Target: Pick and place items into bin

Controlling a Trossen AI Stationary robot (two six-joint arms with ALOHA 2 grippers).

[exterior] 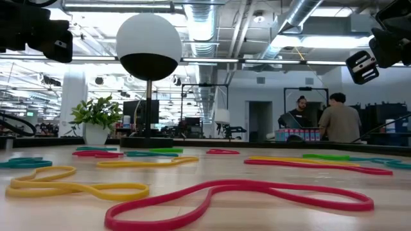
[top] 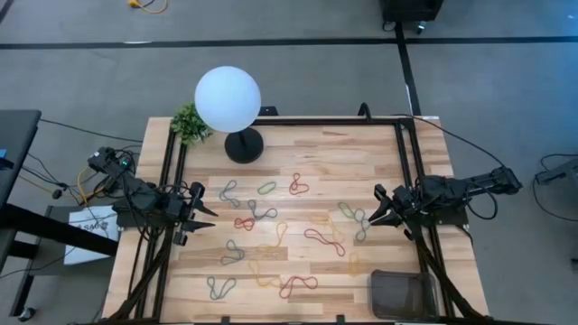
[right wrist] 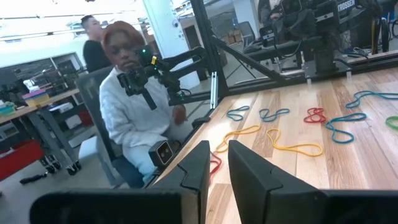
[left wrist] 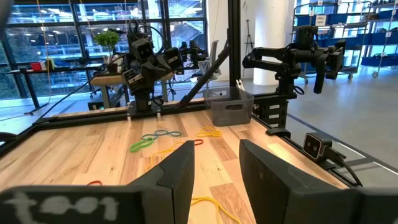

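Wooden tabletop (top: 298,162) carried the scattered rubber bands (top: 298,285), none between either set of jaws. The left gripper (top: 206,217) hovered released at the left edge, the right gripper (top: 379,213) hovered parted opposite. The mesh bin (top: 402,293) sat at the near right corner.

Low view, table level. Red band (exterior: 237,196) nearest cam, twisted loop flat on wood table (exterior: 308,215). Yellow band (exterior: 74,186) behind it, left. More bands farther back: green, teal, yellow, red. Globe lamp (exterior: 149,48) upright mid-left, potted plant (exterior: 96,119) beside it. Two people (exterior: 321,119) in bkgd, right.
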